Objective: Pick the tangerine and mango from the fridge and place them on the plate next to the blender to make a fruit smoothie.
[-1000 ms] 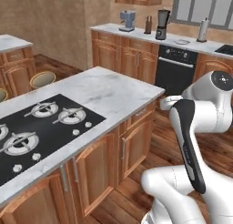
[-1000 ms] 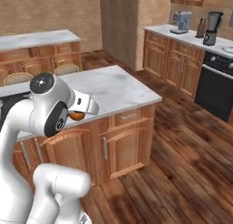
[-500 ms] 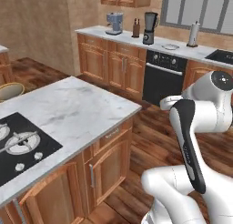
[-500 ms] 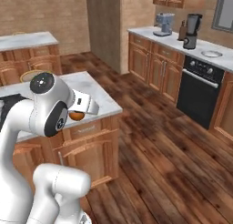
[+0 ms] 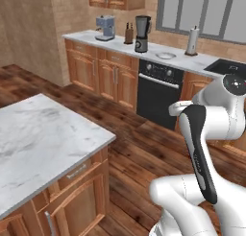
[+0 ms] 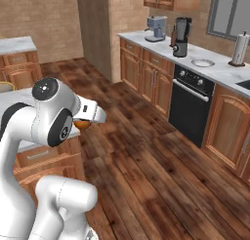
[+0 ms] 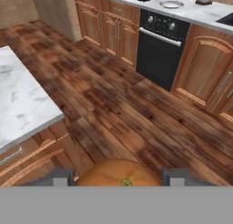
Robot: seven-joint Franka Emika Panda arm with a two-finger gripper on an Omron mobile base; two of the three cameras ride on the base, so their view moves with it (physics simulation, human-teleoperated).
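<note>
My gripper [image 7: 119, 176] is shut on the tangerine [image 7: 119, 173], a plain orange round fruit sitting between the two dark fingertips [image 7: 61, 176]. From the right base view the tangerine [image 6: 81, 124] peeks out under the white hand, held above the wooden floor. On the far counter stands the dark blender [image 5: 142, 33] [image 6: 181, 36], and to its right lies the pale plate [image 5: 166, 55] [image 6: 202, 63] [image 7: 171, 4], with nothing on it. The mango and the fridge are out of view.
A black oven [image 5: 156, 93] [image 7: 161, 48] sits under the plate's counter. A light blue coffee machine [image 5: 105, 28] and a knife block stand left of the blender, a paper towel roll [image 5: 192, 40] and a sink [image 5: 230, 67] to the right. The marble island [image 5: 38, 139] is close on my left.
The whole picture has shifted: the base has moved, the island's stove has slid out of view and the blender counter is now nearer and more central. The tangerine stays in the gripper.
</note>
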